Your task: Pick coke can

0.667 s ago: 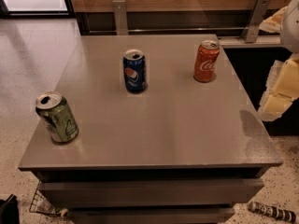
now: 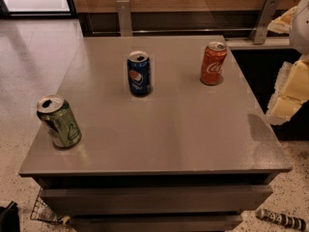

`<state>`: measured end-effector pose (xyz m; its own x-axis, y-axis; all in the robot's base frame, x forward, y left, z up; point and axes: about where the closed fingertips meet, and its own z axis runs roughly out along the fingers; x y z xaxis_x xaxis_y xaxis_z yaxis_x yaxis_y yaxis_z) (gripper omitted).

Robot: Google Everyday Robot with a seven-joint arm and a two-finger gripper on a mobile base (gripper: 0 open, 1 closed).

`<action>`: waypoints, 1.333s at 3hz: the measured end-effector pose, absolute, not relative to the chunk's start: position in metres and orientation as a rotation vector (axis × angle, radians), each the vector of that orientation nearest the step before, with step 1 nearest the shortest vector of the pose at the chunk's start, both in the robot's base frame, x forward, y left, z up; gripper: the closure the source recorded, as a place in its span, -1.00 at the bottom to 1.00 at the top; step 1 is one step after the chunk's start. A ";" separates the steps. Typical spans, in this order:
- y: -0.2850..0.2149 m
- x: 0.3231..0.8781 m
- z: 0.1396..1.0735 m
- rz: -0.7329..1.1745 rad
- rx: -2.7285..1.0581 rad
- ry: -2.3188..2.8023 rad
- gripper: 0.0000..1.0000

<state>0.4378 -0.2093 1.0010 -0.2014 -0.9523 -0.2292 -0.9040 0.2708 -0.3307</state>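
Hovering at three o'clock of the bench (image 2: 183, 129), the gripper (image 2: 289, 98) is sitting apart from the coke can (image 2: 213, 64) at one o'clock; it is open.

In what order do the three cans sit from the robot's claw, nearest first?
The end effector hangs beside the table, off its right edge.
1. Coke can, back right.
2. Pepsi can, back centre.
3. Green can, front left.

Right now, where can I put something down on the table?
The front of the table is bare, from the green can to the right edge. The back is busier: blue can, red can. The claw hangs beside the table's right edge.
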 end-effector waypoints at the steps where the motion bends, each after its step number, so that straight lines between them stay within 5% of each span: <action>1: -0.216 0.495 1.010 -0.006 -1.549 2.014 -1.00; 4: -0.228 0.618 0.976 0.441 -1.182 1.653 -1.00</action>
<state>0.6175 -0.2284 0.9761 -0.0066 -0.4868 -0.8735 -0.8572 0.4526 -0.2458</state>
